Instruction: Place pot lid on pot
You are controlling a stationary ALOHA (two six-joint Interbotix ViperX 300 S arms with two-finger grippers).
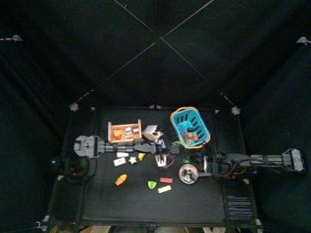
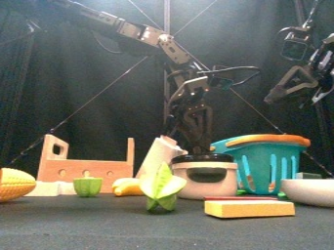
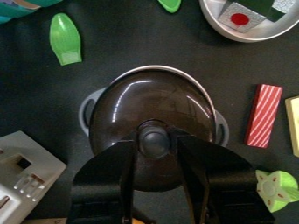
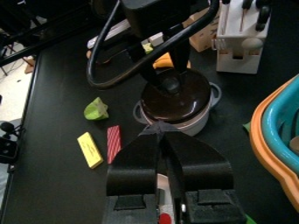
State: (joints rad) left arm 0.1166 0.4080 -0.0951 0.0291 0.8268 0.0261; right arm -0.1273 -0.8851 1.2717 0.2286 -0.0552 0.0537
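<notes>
The pot (image 3: 91, 103) is a small white pot with two side handles, standing mid-table left of the blue basket (image 2: 268, 161). It also shows in the front view (image 2: 209, 181) and the right wrist view (image 4: 193, 118). The pot lid (image 3: 146, 96) is a dark domed disc with a silver rim and a black knob, and it rests on the pot's rim. My left gripper (image 3: 152, 140) reaches straight down and is open at the lid's knob; it also shows in the front view (image 2: 196, 132). My right gripper (image 2: 303, 83) hangs high at the right, shut and empty.
A white bowl (image 3: 246, 22) with a red piece lies near the pot, under the right gripper. A red striped block (image 3: 265, 114), a green toy (image 2: 163, 190), a yellow block (image 2: 248, 208), a wooden rack (image 2: 85, 161) and a white block (image 2: 159, 156) stand around.
</notes>
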